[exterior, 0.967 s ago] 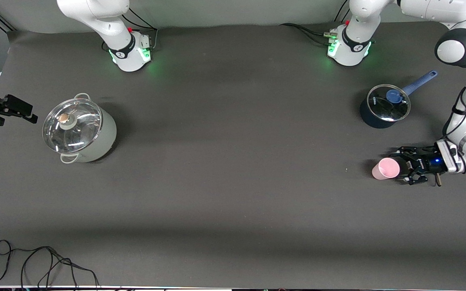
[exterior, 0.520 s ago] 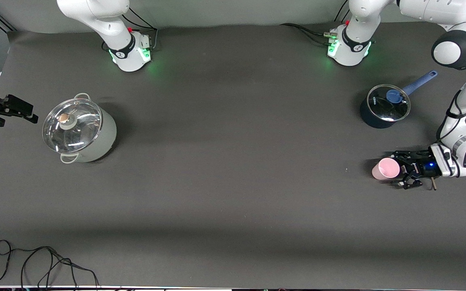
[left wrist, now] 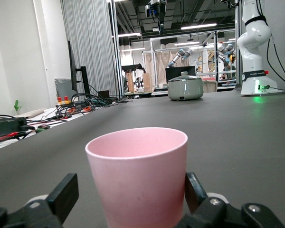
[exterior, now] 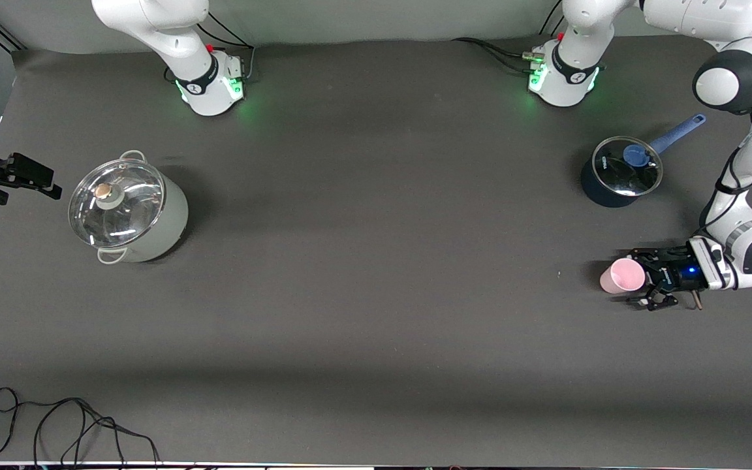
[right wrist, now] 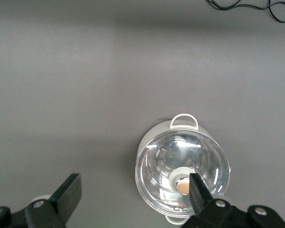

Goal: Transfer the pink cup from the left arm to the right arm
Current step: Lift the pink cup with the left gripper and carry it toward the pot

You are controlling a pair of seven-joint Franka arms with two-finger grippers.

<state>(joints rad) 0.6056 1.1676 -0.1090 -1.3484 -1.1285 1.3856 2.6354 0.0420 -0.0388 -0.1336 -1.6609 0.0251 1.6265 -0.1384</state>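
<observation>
The pink cup [exterior: 622,275] stands upright on the table toward the left arm's end, nearer to the front camera than the blue saucepan. My left gripper [exterior: 634,277] is low at the table, open, with one finger on each side of the cup and a small gap at the left finger only. In the left wrist view the cup [left wrist: 137,175] fills the space between the fingers of the left gripper [left wrist: 130,194]. My right gripper [exterior: 44,182] is open and empty, held up at the right arm's end of the table, and waits. In the right wrist view the right gripper [right wrist: 133,192] is over bare table beside the lidded pot.
A grey-green pot with a glass lid [exterior: 128,212] stands toward the right arm's end; it also shows in the right wrist view [right wrist: 183,173]. A dark blue saucepan with a glass lid [exterior: 619,173] stands near the left arm's base. A black cable [exterior: 56,424] lies at the near edge.
My left gripper has slid toward the pink cup, so its fingers now stand on either side of it. The cup and the right arm have not moved.
</observation>
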